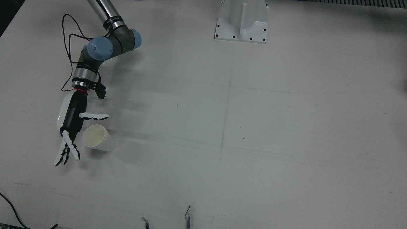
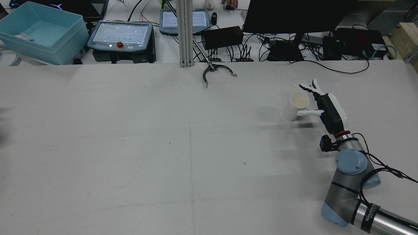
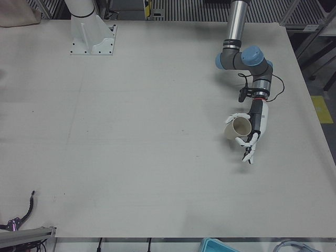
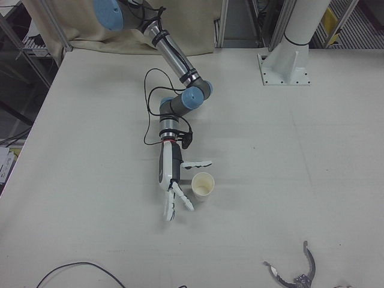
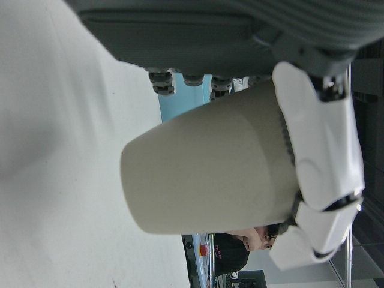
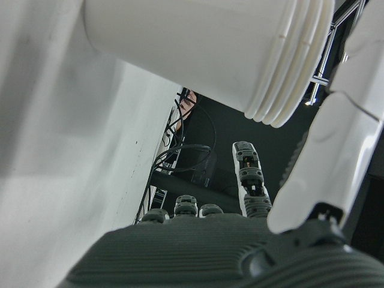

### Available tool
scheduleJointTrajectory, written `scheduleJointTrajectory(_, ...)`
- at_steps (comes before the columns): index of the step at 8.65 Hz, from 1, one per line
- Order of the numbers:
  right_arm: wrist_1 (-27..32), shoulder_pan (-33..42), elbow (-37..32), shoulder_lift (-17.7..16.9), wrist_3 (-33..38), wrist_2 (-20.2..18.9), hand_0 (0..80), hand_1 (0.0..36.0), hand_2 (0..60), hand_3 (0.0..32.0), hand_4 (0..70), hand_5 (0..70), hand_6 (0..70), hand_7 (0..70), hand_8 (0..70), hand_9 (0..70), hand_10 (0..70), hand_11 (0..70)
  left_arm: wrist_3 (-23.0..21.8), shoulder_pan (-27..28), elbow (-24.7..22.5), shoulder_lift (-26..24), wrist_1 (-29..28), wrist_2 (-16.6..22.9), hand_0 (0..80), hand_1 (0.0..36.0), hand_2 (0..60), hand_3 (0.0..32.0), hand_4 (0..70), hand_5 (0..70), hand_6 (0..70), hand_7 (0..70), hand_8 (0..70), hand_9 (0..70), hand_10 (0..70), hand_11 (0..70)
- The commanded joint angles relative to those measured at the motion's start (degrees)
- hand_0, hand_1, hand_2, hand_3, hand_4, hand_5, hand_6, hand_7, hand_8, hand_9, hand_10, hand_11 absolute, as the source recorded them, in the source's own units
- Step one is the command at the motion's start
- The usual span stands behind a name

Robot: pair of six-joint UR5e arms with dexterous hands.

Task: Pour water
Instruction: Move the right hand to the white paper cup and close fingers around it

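A white ribbed-rim cup [image 1: 95, 138] stands upright on the table before my right arm; it also shows in the rear view [image 2: 297, 104] and the right-front view [image 4: 203, 186]. My right hand [image 1: 71, 124] is open beside it, thumb [image 1: 93, 116] and fingers [image 1: 68, 152] spread on either side of it, not closed. A beige paper cup [image 3: 234, 127] is held in my left hand. My left hand [image 3: 251, 134] is closed around it, and its thumb [image 5: 318, 150] lies against the cup [image 5: 210, 168]. I cannot tell whether either cup holds water.
A white mast pedestal [image 1: 241, 22] is bolted at the table's middle on the robot's side. A curved metal clamp [image 2: 215, 71] lies at the operators' edge. A blue bin [image 2: 42, 32], screens and cables stand beyond that edge.
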Motion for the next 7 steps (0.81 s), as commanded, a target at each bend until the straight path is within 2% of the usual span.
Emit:
scheduleJointTrajectory(1, 0.1, -0.5, -0.8, 1.5, -1.8, 0.1, 52.3, 10.1, 0.0, 0.0, 16.4, 4.8, 0.0, 0.0, 3.9, 5.1, 0.0, 0.0, 0.1, -0.2, 0.3, 0.0, -0.3, 0.0, 41.7, 36.0, 60.0, 0.0, 24.3, 70.0, 0.0, 21.9, 0.0, 2.9, 3.7, 7.5)
scheduleJointTrajectory(7, 0.2, -1.2, -2.5, 1.9, -2.2, 0.9, 52.7, 10.5, 0.0, 0.0, 17.9, 5.3, 0.0, 0.6, 4.3, 6.1, 0.0, 0.0, 0.0, -0.3, 0.4, 0.8, -0.8, 0.0, 41.7, 36.0, 60.0, 0.0, 24.4, 70.0, 0.0, 22.3, 0.0, 3.0, 4.0, 8.0)
